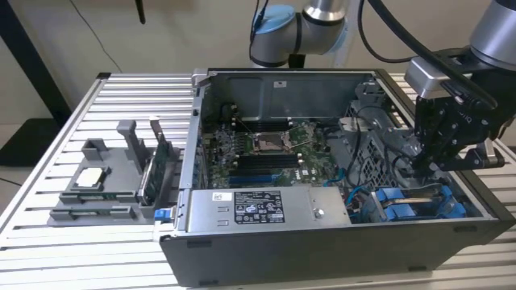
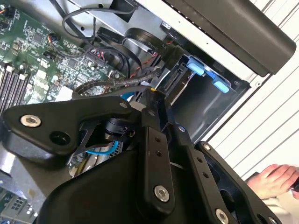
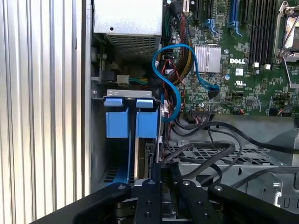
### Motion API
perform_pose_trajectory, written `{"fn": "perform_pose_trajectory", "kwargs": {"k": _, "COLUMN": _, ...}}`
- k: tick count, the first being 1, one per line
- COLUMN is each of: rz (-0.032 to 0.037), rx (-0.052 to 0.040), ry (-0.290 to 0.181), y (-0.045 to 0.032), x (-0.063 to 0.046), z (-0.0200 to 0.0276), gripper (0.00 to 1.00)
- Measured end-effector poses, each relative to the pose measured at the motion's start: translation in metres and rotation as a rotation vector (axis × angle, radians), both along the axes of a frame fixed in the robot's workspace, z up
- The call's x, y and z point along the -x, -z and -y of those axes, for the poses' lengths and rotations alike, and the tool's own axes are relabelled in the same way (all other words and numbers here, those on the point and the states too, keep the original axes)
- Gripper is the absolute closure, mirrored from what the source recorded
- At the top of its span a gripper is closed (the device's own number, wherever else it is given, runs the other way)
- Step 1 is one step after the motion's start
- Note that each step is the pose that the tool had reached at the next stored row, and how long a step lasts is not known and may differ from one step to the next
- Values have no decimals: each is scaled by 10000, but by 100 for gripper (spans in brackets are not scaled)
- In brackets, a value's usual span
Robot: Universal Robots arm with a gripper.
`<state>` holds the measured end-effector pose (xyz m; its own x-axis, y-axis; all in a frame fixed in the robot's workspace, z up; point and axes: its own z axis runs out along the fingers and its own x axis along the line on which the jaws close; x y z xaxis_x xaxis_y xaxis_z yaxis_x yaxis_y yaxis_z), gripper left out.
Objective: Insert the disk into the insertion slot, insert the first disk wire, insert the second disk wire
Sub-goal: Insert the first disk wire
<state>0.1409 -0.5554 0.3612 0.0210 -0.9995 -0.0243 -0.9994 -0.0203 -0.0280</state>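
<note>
Disk (image 3: 149, 158) sits in the insertion slot (image 3: 145, 95), with the gripper (image 3: 163, 176) close at its near edge.
Inside the open computer case (image 1: 322, 257) on the table (image 1: 48, 254), the disk stands in its blue frame straight ahead of the gripper. A second blue frame (image 3: 117, 123) fills the bay beside it. The arm (image 1: 492, 36) reaches down into the case, and the gripper hangs among black cables (image 3: 219, 140). A blue cable (image 3: 161, 51) loops farther ahead. The gripper is nearly closed on something, but whether it has hold of a cable cannot be told, because its own body blocks the view. A person's hand (image 2: 275, 179) shows outside the case, partly cut off.
</note>
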Motion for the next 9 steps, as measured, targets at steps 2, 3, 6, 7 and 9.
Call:
{"fn": "perform_pose_trajectory", "kwargs": {"k": 2, "rz": 0, "rx": 0, "ry": 1, "y": 0, "x": 0, "z": 0, "gripper": 81}}
{"fn": "perform_pose_trajectory", "kwargs": {"k": 3, "rz": 0, "rx": 0, "ry": 1, "y": 0, "x": 0, "z": 0, "gripper": 81}}
{"fn": "perform_pose_trajectory", "kwargs": {"k": 6, "rz": 0, "rx": -1, "ry": 1, "y": 0, "x": 0, "z": 0, "gripper": 81}}
{"fn": "perform_pose_trajectory", "kwargs": {"k": 7, "rz": 0, "rx": 0, "ry": 1, "y": 0, "x": 0, "z": 0, "gripper": 81}}
{"fn": "perform_pose_trajectory", "kwargs": {"k": 9, "rz": 0, "rx": -1, "ry": 2, "y": 1, "x": 0, "z": 2, "gripper": 81}}
